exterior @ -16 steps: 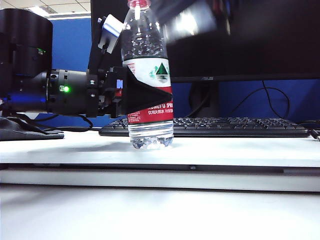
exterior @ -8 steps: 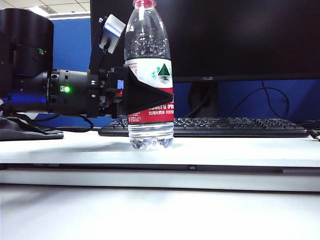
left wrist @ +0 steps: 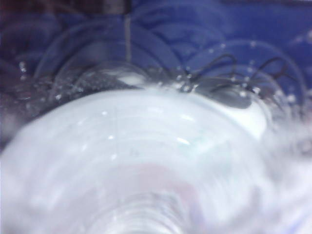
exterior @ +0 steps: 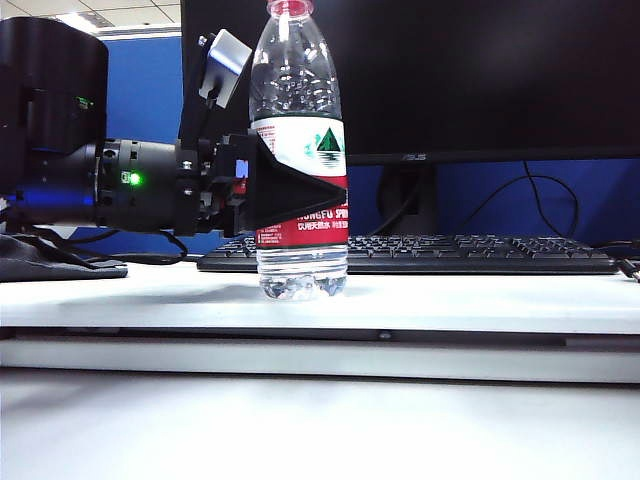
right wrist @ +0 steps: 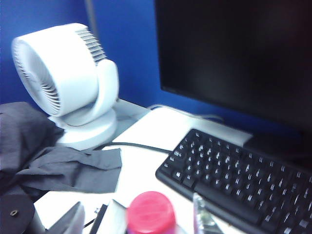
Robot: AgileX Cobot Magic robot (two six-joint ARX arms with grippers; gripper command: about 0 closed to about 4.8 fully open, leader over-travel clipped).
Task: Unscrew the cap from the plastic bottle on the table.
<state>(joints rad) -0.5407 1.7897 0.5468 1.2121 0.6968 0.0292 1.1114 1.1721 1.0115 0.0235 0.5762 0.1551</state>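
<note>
A: Where is the plastic bottle [exterior: 299, 150]?

B: Upright on the table [exterior: 450, 300], just in front of the black keyboard [exterior: 450, 253], a dark monitor [exterior: 480, 70] behind it. Its cap [exterior: 286, 7], red, sits on the neck at the bottle's 12 o'clock.

A: And the left gripper [exterior: 300, 190]?

B: It comes in level from the bottle's 9 o'clock, its black fingers [exterior: 290, 188] clasped around the red and white label at mid-body, holding the bottle. The left wrist view is filled with blurred clear plastic [left wrist: 146, 161], so close that nothing else reads.

A: The right gripper?

B: Too little of its fingers shows at the lower edge of the right wrist view, so I cannot tell how wide it stands. The right wrist view looks down over the cap [right wrist: 150, 212], with the keyboard [right wrist: 243, 180] toward 3 o'clock of it, and a white desk fan [right wrist: 68, 83] and dark grey cloth [right wrist: 53, 165] toward 10 o'clock.
</note>
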